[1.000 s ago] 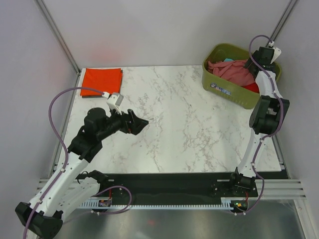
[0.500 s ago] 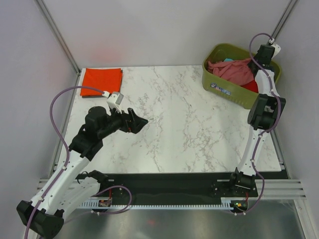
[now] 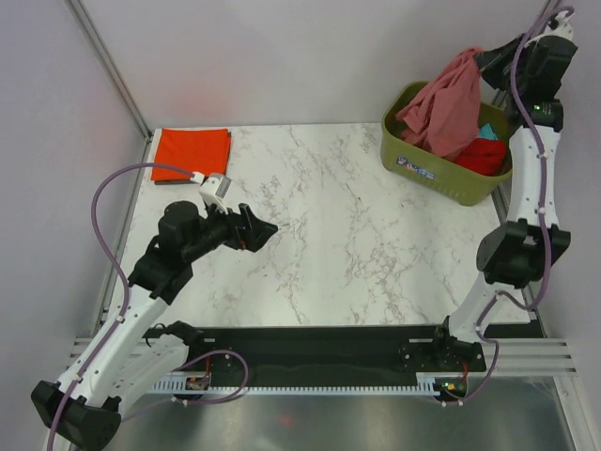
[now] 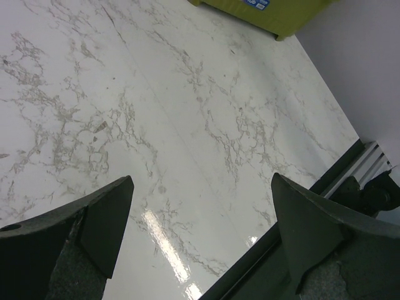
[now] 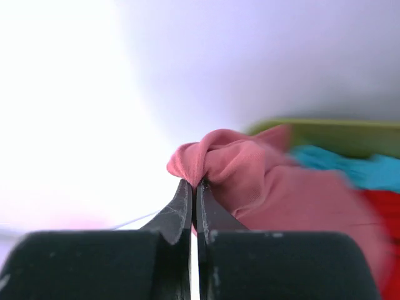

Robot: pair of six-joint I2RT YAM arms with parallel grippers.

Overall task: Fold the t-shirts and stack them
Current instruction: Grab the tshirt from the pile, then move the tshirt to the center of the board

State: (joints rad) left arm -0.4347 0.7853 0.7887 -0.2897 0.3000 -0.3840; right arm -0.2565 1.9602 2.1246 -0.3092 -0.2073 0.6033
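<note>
Lift: raise pink shirt (image 3: 449, 103) fully clear of bin (image 3: 423, 169) before swinging inward | right end effector (image 5: 194, 185) clamps it | left end effector (image 4: 201, 181) open

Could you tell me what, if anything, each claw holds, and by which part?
The right claw pinches a bunched fold of the pink shirt; the left claw holds nothing.

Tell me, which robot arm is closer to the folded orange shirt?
Left. The left end effector hangs near the orange shirt; the right end effector is far across, gripping the pink shirt.
</note>
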